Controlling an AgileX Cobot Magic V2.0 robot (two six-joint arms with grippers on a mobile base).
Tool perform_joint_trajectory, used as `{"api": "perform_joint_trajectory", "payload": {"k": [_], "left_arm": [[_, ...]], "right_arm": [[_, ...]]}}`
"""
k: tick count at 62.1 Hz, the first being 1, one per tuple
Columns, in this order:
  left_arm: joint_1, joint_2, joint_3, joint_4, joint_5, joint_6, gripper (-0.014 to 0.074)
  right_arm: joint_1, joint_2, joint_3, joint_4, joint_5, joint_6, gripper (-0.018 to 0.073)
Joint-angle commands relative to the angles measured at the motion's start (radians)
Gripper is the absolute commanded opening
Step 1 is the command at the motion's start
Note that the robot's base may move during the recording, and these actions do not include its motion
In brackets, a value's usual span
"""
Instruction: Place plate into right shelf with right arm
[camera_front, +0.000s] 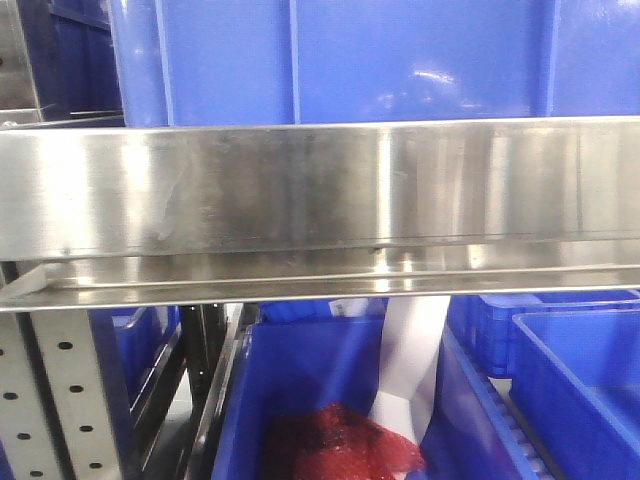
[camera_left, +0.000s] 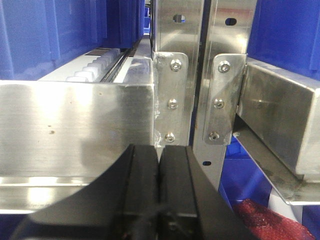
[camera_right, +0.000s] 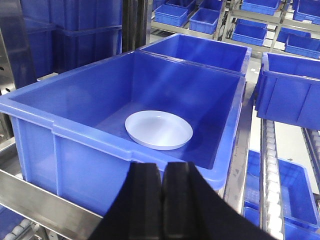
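Pressing its black fingers together on nothing, the right gripper (camera_right: 163, 172) hangs at the near wall of a large blue bin (camera_right: 95, 150) on the right shelf (camera_right: 45, 205). Beyond it, the plate (camera_right: 158, 129) lies flat on the bin's floor. The left gripper (camera_left: 159, 159), likewise closed and empty, faces a steel rail (camera_left: 75, 130).

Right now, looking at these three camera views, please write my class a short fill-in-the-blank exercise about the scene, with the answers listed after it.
1. The plate lies flat inside a big bin whose colour is ____.
2. The plate's colour is ____.
3. The right gripper holds ____.
4. In the front view, the bin under the steel rail holds something crumpled and ____ in colour.

Missing words: blue; white; nothing; red
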Motion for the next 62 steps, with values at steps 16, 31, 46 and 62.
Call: {"api": "perform_joint_trajectory", "payload": {"k": [16, 31, 46, 62], "left_arm": [[0.001, -0.006, 0.010, -0.006, -0.086, -0.003, -0.0047], [0.001, -0.006, 0.010, -0.006, -0.086, -0.003, -0.0047], [0.001, -0.006, 0.010, -0.006, -0.086, -0.003, -0.0047], [0.001, -0.006, 0.010, -0.006, -0.086, -0.003, -0.0047]], "right_arm": [[-0.009, 0.009, -0.025, -0.004, -0.079, 0.002, 0.0057], [-0.081, -0.035, 0.079, -0.062, -0.298, 0.005, 0.0057], [-0.230, -0.229, 0.457, -0.064, -0.683, 0.042, 0.0057], [-0.234, -0.473, 0.889, -0.070, -0.916, 0.042, 0.0057]]}}
